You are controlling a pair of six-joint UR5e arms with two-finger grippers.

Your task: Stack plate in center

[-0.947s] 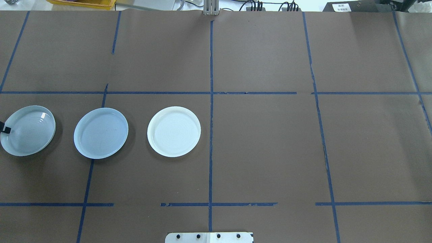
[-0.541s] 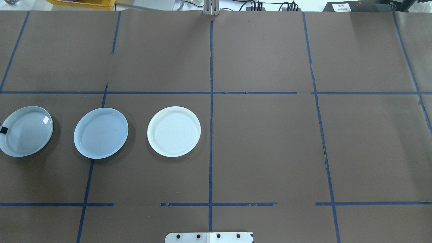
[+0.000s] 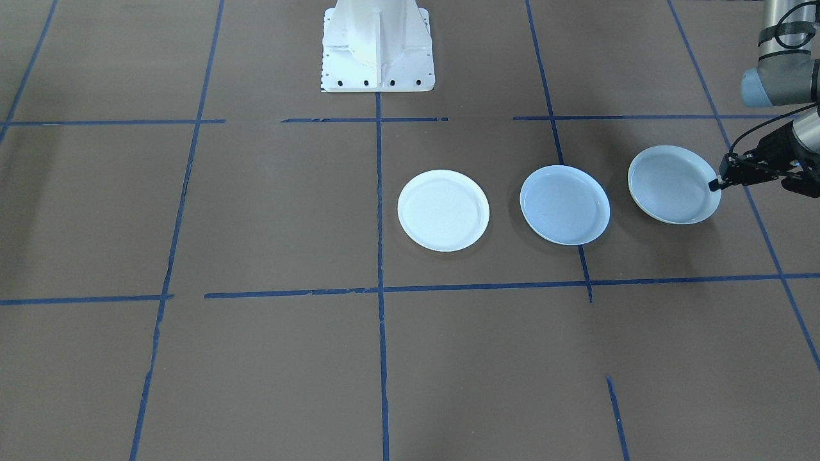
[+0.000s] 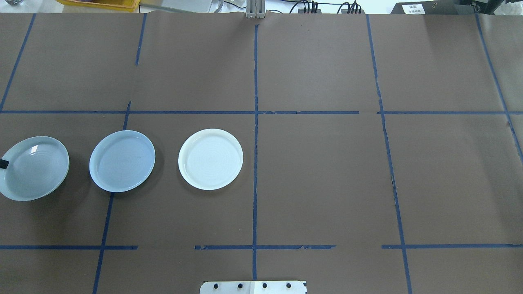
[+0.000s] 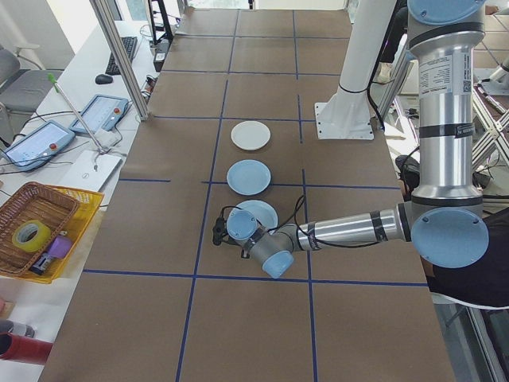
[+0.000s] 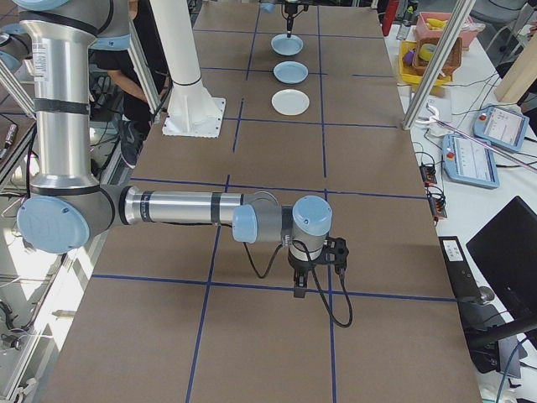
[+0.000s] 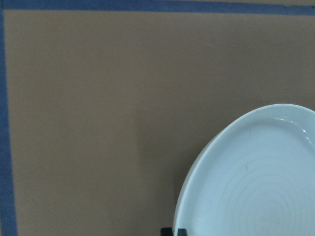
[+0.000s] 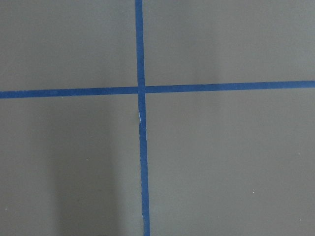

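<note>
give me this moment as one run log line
left gripper: shut on ringed plate rim, plate tilted | pale blue plate: flat, uncovered | white plate: untouched | right gripper: away, empty

The bench (image 4: 318, 171) is covered in brown paper marked off by a grid of blue tape lines (image 4: 255, 163). Beyond its far edge sits a yellow tray (image 5: 48, 239) holding a wicker basket (image 5: 36, 207) with a roll of yellowish tape (image 5: 30, 233) inside it. Two tablet-like pendants (image 5: 102, 112) lie on the white side table (one nearer, one farther along), and a computer mouse (image 5: 103, 79) rests past them.
</note>
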